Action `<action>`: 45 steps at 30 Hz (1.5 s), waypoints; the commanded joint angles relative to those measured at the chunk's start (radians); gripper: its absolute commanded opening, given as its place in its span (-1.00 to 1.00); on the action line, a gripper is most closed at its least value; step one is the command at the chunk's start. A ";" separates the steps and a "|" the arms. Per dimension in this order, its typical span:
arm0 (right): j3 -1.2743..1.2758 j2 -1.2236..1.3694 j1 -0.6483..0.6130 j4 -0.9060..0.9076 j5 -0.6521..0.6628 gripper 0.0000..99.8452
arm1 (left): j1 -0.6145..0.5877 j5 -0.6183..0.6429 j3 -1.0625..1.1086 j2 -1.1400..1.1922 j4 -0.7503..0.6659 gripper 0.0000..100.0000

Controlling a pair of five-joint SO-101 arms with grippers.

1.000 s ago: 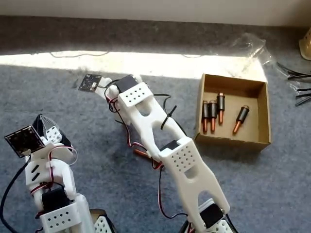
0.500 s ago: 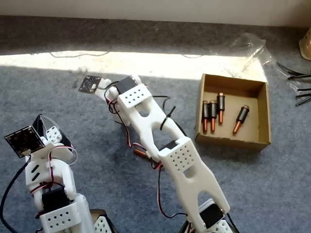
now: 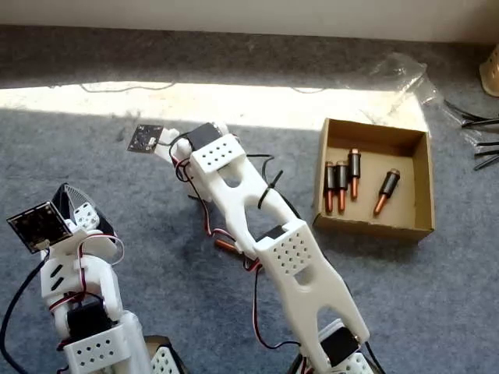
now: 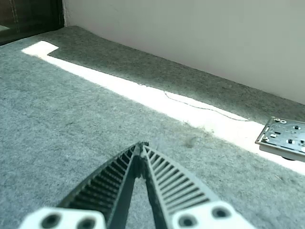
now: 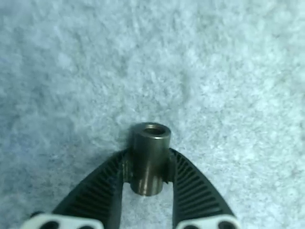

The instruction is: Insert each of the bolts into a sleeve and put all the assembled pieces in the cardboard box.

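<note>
Right hand (image 5: 149, 161) clamps the sleeve (image 5: 151, 143), its bore end exposed, likely to take the bolt (image 3: 226, 245). Left hand (image 4: 141, 148) rests together, empty. Four finished pieces (image 3: 341, 183) lie in the box (image 3: 417, 179).

Left pincer (image 4: 141, 145) closed, right pincer (image 5: 148, 155) gripping sleeve (image 5: 151, 138)

Daylight scene. In the high view a glaring, nearly white band of sunlight (image 3: 257, 105) crosses the grey carpet (image 3: 156, 265) from the left edge toward the upper right. The carpet above it lies in shade, and below it the light is soft and even. The cardboard box (image 3: 421, 187) casts a dark shadow along its lower wall, and soft shadows sit under the arms (image 3: 257, 210). In the left wrist view the band glares below a dim wall (image 4: 190, 38). In the right wrist view the carpet is evenly bright and the dark sleeve (image 5: 151, 138) has a faint sheen.
</note>
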 commanded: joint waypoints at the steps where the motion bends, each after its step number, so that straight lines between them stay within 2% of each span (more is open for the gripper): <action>1: -0.041 -0.053 -0.015 0.031 0.012 -0.99 | 0.019 0.005 0.022 0.002 -0.003 -0.99; 6: -0.114 -0.099 -0.015 0.041 0.012 -0.99 | 0.019 0.005 0.022 0.002 -0.003 -0.99; 9: -0.180 -0.136 -0.016 0.117 0.011 -0.99 | 0.019 0.005 0.022 0.002 -0.003 -0.99; 13: -0.354 -0.188 -0.015 0.223 -0.089 -0.99 | 0.019 0.005 0.022 0.002 -0.003 -0.99; 16: -0.521 -0.217 -0.010 0.297 -0.114 -0.99 | 0.019 0.005 0.022 0.004 -0.003 -0.99; 21: -0.740 -0.278 0.019 0.303 -0.195 -0.99 | 0.019 0.005 0.022 0.004 -0.003 -0.99; 25: -0.757 -0.363 0.039 0.306 -0.247 -0.99 | 0.027 0.005 0.022 0.004 -0.003 -0.99; 31: -0.628 -0.558 0.045 0.306 -0.255 -0.99 | 0.041 0.005 0.022 0.004 -0.002 -0.99; 42: -0.048 -1.098 0.045 0.302 -0.256 -0.99 | 0.045 0.003 0.022 0.004 -0.002 -0.99; 45: 0.085 -1.236 0.045 0.300 -0.256 -0.99 | 0.107 -0.097 0.022 0.004 0.008 -0.99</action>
